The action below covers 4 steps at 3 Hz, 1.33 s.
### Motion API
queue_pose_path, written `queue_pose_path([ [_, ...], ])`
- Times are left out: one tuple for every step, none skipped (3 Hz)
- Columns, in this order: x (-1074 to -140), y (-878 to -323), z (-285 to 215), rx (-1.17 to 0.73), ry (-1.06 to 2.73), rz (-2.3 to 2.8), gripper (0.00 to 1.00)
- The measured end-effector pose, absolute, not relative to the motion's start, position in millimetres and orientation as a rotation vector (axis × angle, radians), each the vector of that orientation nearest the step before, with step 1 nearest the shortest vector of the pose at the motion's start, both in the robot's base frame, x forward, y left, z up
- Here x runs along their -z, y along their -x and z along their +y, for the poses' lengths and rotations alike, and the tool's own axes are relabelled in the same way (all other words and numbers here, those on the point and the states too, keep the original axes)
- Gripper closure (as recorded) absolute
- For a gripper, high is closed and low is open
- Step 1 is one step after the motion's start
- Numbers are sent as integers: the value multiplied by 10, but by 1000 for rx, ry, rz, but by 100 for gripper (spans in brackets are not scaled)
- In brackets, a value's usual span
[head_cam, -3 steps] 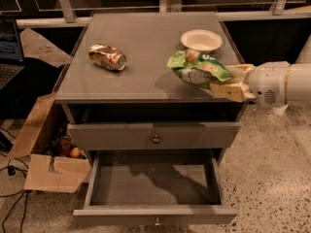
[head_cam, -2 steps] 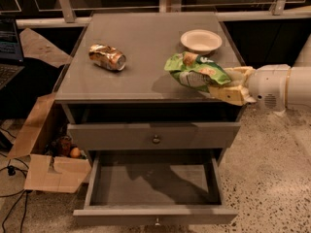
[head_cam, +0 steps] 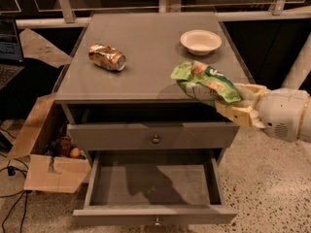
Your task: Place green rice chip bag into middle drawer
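The green rice chip bag (head_cam: 206, 83) is glossy and wrinkled and hangs over the front right edge of the cabinet top. My gripper (head_cam: 227, 102) comes in from the right and is shut on the bag's right end, with a tan finger (head_cam: 238, 114) showing below the bag. The middle drawer (head_cam: 154, 184) is pulled open below, and its bare grey floor is empty. It lies lower and left of the bag.
A dented gold-brown can (head_cam: 107, 57) lies on the cabinet top (head_cam: 146, 38) at the left. A white bowl (head_cam: 200, 41) stands at the back right. A closed drawer front with a knob (head_cam: 155, 139) sits above the open drawer. An open cardboard box (head_cam: 46, 154) stands on the floor at the left.
My gripper has carried the bag from beside the bowl towards the front edge of the cabinet top. The can and bowl have not moved.
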State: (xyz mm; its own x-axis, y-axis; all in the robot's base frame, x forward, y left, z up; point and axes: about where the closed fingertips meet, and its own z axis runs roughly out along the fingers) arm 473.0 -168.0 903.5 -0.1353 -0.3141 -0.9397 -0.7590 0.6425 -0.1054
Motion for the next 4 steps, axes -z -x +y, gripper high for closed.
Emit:
queue_pose_path([
  [-8922,-4484,-1747,-495,802,1723,100],
  [-8772,-4278,-1802,-541,794,1738,100],
  [-8559,-4134,-1828,-618,820,1758,100],
  [-8551,-4119,-1778,-619,832,1757,100],
])
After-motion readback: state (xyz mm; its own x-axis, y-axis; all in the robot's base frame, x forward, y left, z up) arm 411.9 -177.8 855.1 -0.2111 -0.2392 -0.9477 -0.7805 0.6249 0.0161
